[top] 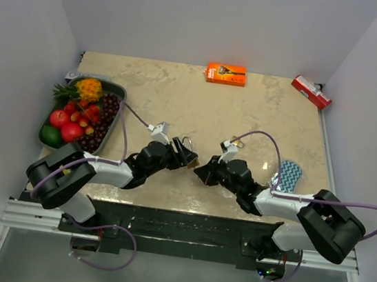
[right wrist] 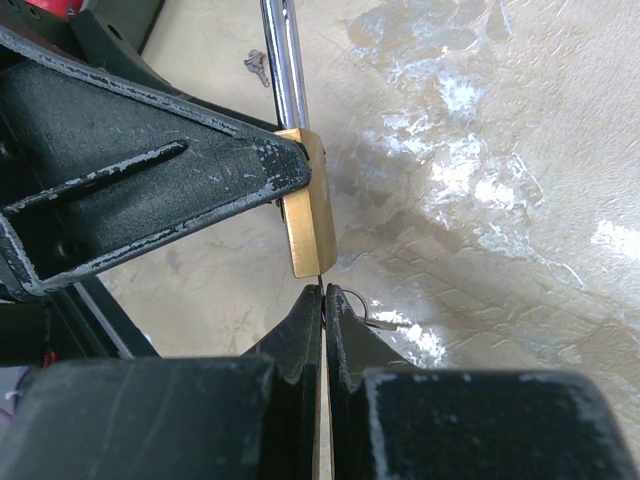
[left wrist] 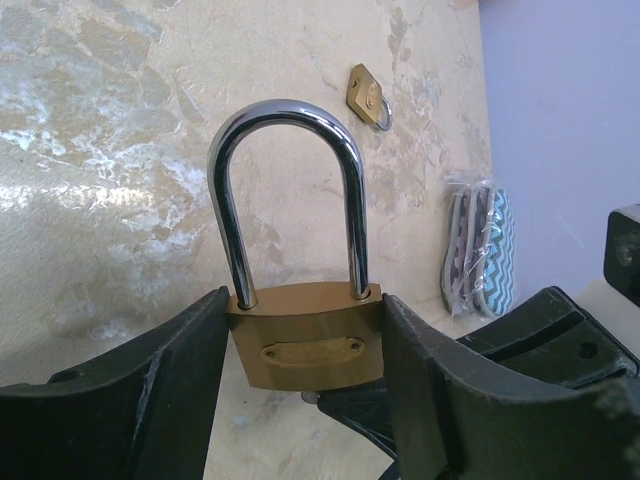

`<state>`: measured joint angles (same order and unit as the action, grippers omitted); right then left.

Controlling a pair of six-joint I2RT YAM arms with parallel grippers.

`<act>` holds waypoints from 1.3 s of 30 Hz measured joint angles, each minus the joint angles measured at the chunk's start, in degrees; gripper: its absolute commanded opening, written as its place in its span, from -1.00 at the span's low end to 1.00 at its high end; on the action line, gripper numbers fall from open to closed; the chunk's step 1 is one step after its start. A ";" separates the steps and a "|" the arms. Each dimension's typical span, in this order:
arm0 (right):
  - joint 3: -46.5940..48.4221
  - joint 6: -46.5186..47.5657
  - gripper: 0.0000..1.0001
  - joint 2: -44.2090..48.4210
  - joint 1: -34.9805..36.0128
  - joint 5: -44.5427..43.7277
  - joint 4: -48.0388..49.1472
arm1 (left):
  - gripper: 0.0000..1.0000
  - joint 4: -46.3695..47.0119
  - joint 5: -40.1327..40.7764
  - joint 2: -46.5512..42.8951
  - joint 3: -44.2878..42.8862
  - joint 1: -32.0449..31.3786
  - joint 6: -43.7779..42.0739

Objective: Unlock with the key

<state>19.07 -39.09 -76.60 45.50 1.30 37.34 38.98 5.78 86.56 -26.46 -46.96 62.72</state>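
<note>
A brass padlock [left wrist: 305, 345] with a closed silver shackle is clamped upright between the black fingers of my left gripper [left wrist: 303, 335]. From above it is at the table's middle [top: 187, 145], held by the left gripper [top: 185, 156]. My right gripper [right wrist: 323, 292] is shut on a thin key [right wrist: 321, 281]. The key's blade tip meets the underside of the padlock body [right wrist: 308, 215], and its wire ring [right wrist: 362, 306] hangs beside the fingers. In the top view the right gripper [top: 202, 170] sits just right of the lock.
A second small brass lock [left wrist: 365, 95] lies on the table beyond. A blue chevron packet [top: 288, 175] lies to the right. A fruit tray [top: 115, 90] stands at the left, an orange box [top: 226, 73] and a red box [top: 311, 92] at the back.
</note>
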 measured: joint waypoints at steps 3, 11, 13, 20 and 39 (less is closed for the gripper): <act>-0.35 -1.29 -1.00 0.02 -0.17 0.87 0.76 | -1.00 0.50 -0.48 -0.02 0.00 0.00 -1.03; -1.75 -4.79 -1.00 0.20 -3.06 6.78 4.17 | -1.00 2.56 -1.90 -1.03 0.70 0.00 -2.80; -2.08 -5.66 -1.00 0.26 -3.37 8.22 5.05 | -1.00 3.45 -2.19 -1.53 1.27 0.00 -3.15; -4.33 -8.57 -1.00 1.40 -5.44 12.17 8.94 | -1.00 4.70 -3.96 -3.45 2.05 0.00 -3.69; -3.65 -1.99 -0.53 1.95 -1.75 6.71 5.11 | -1.00 0.13 -5.07 -3.63 1.75 -0.09 0.57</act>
<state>15.42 -41.08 -74.65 43.75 8.01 42.46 39.11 0.71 82.94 -24.71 -47.05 63.29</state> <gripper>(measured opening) 0.193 0.629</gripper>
